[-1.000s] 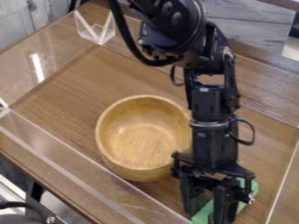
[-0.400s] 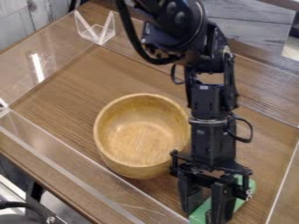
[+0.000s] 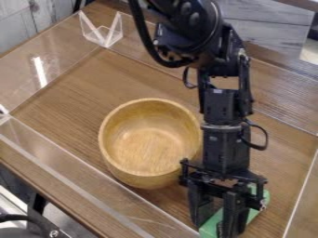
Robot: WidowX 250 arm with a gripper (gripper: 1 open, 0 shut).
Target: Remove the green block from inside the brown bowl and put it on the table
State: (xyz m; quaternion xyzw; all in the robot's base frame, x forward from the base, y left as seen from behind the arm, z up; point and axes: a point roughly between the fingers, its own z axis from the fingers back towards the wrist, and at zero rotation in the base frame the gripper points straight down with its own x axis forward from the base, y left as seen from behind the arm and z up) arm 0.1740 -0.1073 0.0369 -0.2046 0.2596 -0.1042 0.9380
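So the gripper (image 3: 226,216) is pointing down at the table (image 3: 87,88), just right of the brown bowl (image 3: 152,143), and it's clamping the green block (image 3: 236,220) between its black fingers (image 3: 205,206). The block is poking out green below and to the right of the fingers, sitting right down at the wood surface; can't tell if it's actually touching. The bowl is sitting up and to the left of the gripper, nothing showing inside it. Clear acrylic walls (image 3: 74,181) are running along the table edge, left of the gripper.
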